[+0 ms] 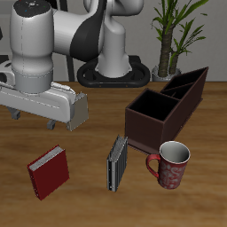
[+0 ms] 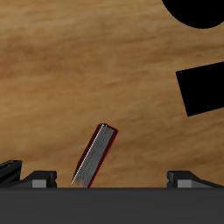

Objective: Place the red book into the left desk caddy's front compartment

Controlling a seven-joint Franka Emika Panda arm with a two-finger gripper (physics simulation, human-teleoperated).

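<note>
The red book [image 1: 47,171] stands upright on the wooden table near its front edge, red cover facing the camera. The wrist view shows it from above [image 2: 94,156], as pale page edges between dark red covers. My gripper [image 1: 46,117] hangs above the book and a little farther back, not touching it. In the wrist view the gripper [image 2: 101,179] has its fingertips [image 2: 186,178] far apart, open and empty. The left desk caddy [image 1: 168,106] is a dark brown box with open compartments. It stands away from the book, across the table.
A grey book [image 1: 117,162] stands upright between the red book and the caddy. A red patterned mug [image 1: 171,164] sits in front of the caddy. A potted plant [image 1: 168,44] and the robot's base [image 1: 113,66] are at the back.
</note>
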